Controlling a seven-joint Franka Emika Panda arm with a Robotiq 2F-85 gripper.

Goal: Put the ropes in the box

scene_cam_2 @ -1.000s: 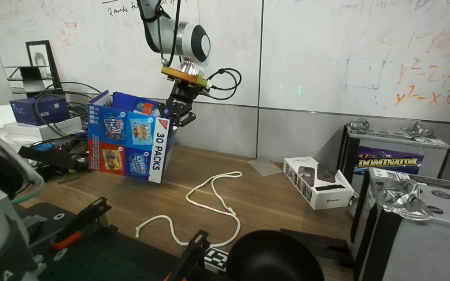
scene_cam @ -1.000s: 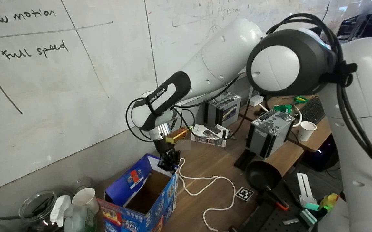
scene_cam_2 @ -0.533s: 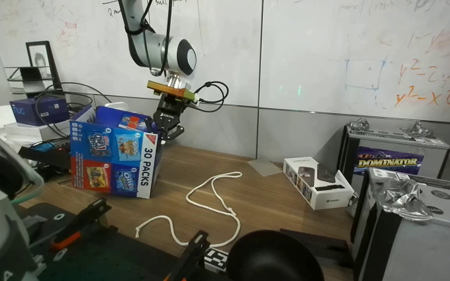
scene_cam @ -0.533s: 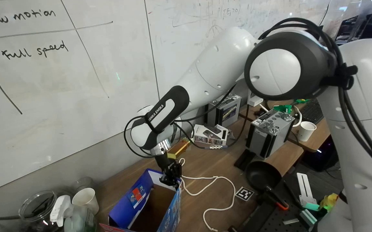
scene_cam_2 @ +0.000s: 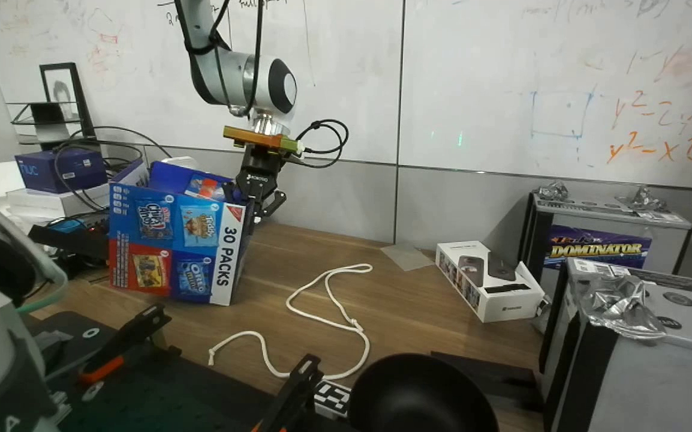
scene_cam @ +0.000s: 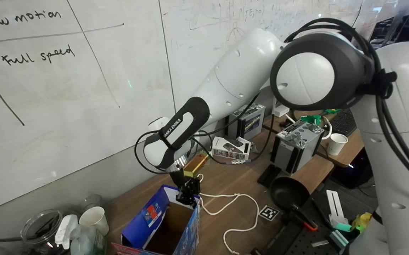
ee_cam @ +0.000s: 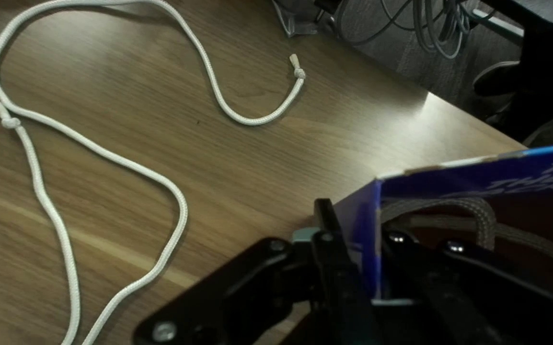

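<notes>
The blue box stands on the wooden table with its top open, in both exterior views (scene_cam: 186, 233) (scene_cam_2: 169, 240). My gripper (scene_cam: 187, 201) is at its upper rim, also in an exterior view (scene_cam_2: 249, 213). In the wrist view the gripper (ee_cam: 360, 225) has one finger outside and one inside the box (ee_cam: 468, 179), with the box wall between them. A white rope (ee_cam: 113, 157) lies in loose loops on the table beside the box, also in both exterior views (scene_cam: 237, 195) (scene_cam_2: 355, 326). Another white rope (ee_cam: 485, 220) lies inside the box, partly hidden by the finger.
A black pan (scene_cam_2: 421, 393) sits near the rope, beside a printed marker (scene_cam_2: 332, 399). A white phone box (scene_cam_2: 490, 282) and grey devices (scene_cam_2: 640, 360) stand on the table. A glass jar (scene_cam: 41, 230), a cup (scene_cam: 94, 219) and a spray bottle (scene_cam: 84, 241) are beside the box. The whiteboard wall (scene_cam: 84, 141) is behind.
My gripper and the box have moved together, lower and away from the wall, mostly in the first half second. Since then they have barely shifted. The rope on the table has not moved.
</notes>
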